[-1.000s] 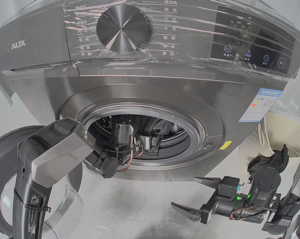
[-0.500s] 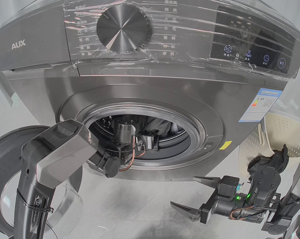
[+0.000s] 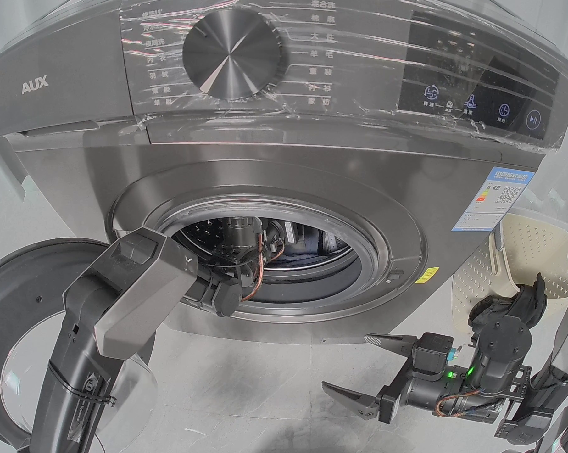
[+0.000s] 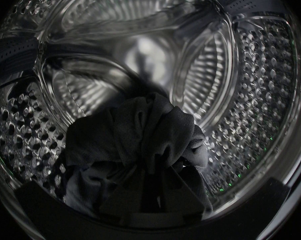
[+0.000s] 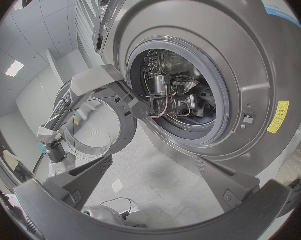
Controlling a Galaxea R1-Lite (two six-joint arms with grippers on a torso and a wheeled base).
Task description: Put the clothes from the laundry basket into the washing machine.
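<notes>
Standing with its round door (image 3: 20, 297) swung open to the robot's left, the washing machine (image 3: 359, 177) takes most of the head view. Inside it is the steel drum (image 4: 257, 84) with its dimpled wall. The pale laundry basket (image 3: 535, 246) stands just beside the machine on the robot's right, and one dark piece of clothing (image 3: 517, 303) lies in it.

A dark garment (image 4: 140, 130) is inside the drum, low in it and bunched in a soft heap at the tip of the left gripper (image 4: 156, 187), whose fingers are narrow and pinched on the cloth. The right gripper (image 3: 348, 365) hangs low in front of the machine, near the basket, spread wide and holding nothing.

Such cloth is probably light, limp and not fragile. It will sag and trail, so a pinch on a thick fold in the middle seems best.

The left wrist view gives the bundle and the drum wall from near. The head view gives the basket and the piece in it, and the right wrist view gives the left arm passing through the door ring (image 5: 224, 84).
</notes>
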